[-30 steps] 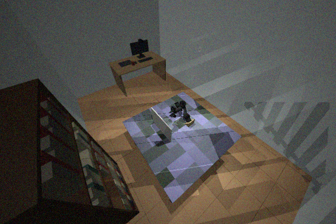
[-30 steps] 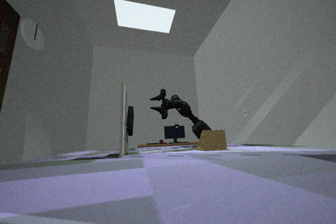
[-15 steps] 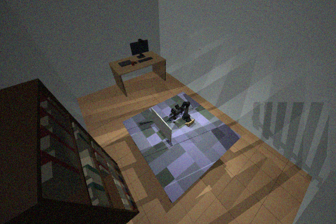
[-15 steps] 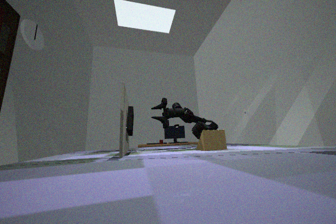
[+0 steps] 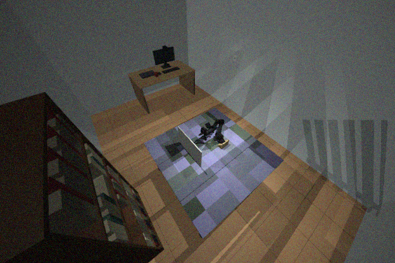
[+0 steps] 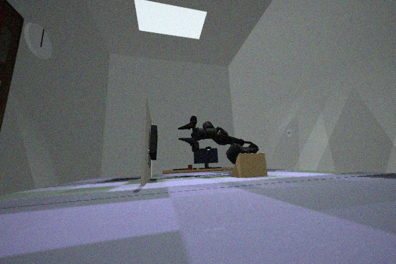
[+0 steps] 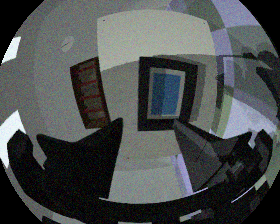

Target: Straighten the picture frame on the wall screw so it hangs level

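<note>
The picture frame [image 6: 154,143] [image 7: 143,95], black with a pale mat and blue picture, hangs on the near face of the upright pale panel [image 5: 190,146] [image 6: 145,139] [image 7: 121,40]. It is edge-on in the exterior view and seen from the front in the wrist view, where lens distortion keeps me from telling its tilt. The screw and notched strip are hidden. My gripper [image 5: 201,133] [image 6: 179,133] [image 7: 148,121] is open and empty. Its two fingers point at the panel, one above the other in the exterior view, with a gap between their tips and the frame.
The arm's wooden base block [image 5: 223,144] [image 6: 252,165] stands on the patchwork rug [image 5: 221,189] in front of the panel. A desk [image 5: 177,66] with a monitor [image 5: 164,55] [image 6: 206,155] is at the back. A tall bookshelf [image 5: 16,152] [image 7: 90,95] stands beyond the panel.
</note>
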Robot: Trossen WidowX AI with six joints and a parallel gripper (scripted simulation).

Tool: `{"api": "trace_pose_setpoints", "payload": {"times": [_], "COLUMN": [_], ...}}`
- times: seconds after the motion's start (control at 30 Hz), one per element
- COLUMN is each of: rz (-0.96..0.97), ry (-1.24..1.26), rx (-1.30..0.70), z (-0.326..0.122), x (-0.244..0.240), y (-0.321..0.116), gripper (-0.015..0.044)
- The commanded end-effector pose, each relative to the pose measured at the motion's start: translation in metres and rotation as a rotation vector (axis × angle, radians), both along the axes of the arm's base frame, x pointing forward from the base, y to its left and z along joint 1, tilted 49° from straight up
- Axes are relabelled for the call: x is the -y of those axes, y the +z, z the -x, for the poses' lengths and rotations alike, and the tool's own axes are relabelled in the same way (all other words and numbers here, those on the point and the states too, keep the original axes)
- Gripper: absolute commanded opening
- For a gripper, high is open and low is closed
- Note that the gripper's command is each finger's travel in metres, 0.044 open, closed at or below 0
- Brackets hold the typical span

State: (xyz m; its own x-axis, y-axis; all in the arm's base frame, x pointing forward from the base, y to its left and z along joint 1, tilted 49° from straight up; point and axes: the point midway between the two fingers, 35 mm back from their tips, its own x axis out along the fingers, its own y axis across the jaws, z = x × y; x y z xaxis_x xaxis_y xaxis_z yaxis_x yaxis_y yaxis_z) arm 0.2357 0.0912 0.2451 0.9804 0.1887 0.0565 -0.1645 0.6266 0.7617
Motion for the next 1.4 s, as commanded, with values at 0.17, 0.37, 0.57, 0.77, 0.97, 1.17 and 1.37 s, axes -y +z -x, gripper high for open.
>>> {"api": "trace_pose_setpoints", "payload": {"times": [0.17,0.37,0.57,0.77,0.97,1.17,1.37], "rz": [-0.005,-0.006,-0.006,-0.006,-0.006,-0.006,-0.006], "ry": [0.005,0.005,0.005,0.005,0.005,0.005,0.005], "rx": [0.003,0.006,0.007,0.007,0.007,0.007,0.008], "z": [-0.027,-0.073,-0.078,-0.078,-0.079,-0.088,-0.097], "x": [-0.008,-0.016,-0.016,-0.016,-0.016,-0.018,-0.02], "y": [0.008,0.008,0.007,0.007,0.007,0.008,0.009], "gripper": [0.026,0.026,0.026,0.026,0.026,0.026,0.026]}}
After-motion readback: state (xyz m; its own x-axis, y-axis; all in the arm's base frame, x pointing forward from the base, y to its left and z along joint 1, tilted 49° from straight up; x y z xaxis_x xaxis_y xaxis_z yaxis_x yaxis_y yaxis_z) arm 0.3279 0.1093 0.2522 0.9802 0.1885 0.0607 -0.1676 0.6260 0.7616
